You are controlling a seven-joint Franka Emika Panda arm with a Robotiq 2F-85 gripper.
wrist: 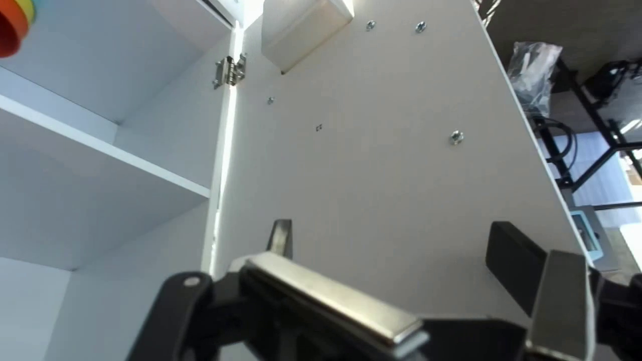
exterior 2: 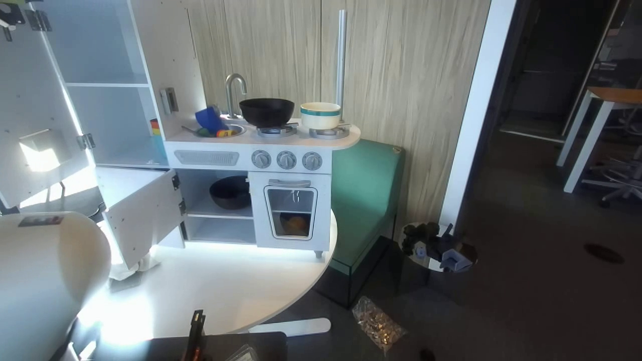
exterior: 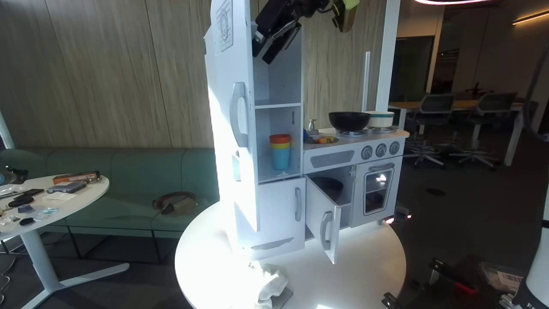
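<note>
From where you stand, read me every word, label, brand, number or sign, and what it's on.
None readable.
Tall door print: too small.
Stove knob markings: too small.
Marks inside that door: too small.
White arm sticker: blurred.
Package label: too small.
Orange box: can't tell.

1. In an exterior view, we look from a moderate distance, obliquely and slightly downward, across the tall cabinet (exterior: 279,206) toward the oven.
2. In an exterior view, we face the oven (exterior 2: 292,210) nearly square-on, slightly downward, from fairly near.
3. In the wrist view, turned over and tilted, we look very closely past the fingers (wrist: 564,296) at the open door (wrist: 381,165).
4. Both exterior views share the cabinet, oven and counter (exterior: 351,266); all three share a cabinet shelf (wrist: 90,200).
</note>
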